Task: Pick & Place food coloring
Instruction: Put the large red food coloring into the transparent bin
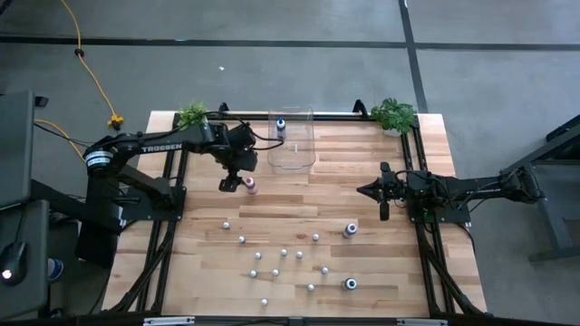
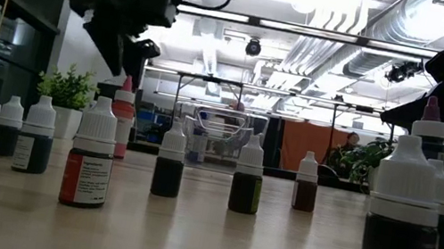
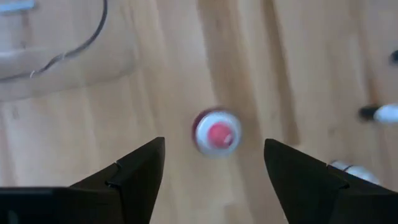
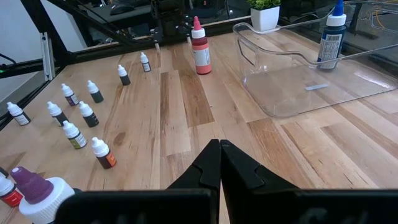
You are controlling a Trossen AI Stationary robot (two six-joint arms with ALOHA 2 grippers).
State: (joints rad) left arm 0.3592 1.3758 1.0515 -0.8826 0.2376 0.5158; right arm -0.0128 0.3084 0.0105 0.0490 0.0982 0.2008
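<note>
A food coloring bottle with a red body and red tip (image 3: 216, 132) stands upright on the wood table (image 1: 272, 213), just in front of the clear bin. My left gripper (image 1: 229, 184) hovers over it, tilted downward and open, one finger (image 3: 140, 168) on each side of it and above it. Several tiny white-capped bottles (image 1: 284, 253) stand on the near half of the table, with two larger ones (image 1: 350, 230) among them. A blue-capped bottle (image 4: 333, 34) stands inside the clear bin (image 1: 292, 145). My right gripper (image 4: 219, 163) waits shut at the table's right.
The clear bin sits at the far middle of the table. Two potted plants (image 1: 392, 114) stand at the far corners. A black frame rail (image 1: 422, 172) runs along the table's sides. Bare wood lies between the bin and the bottle cluster.
</note>
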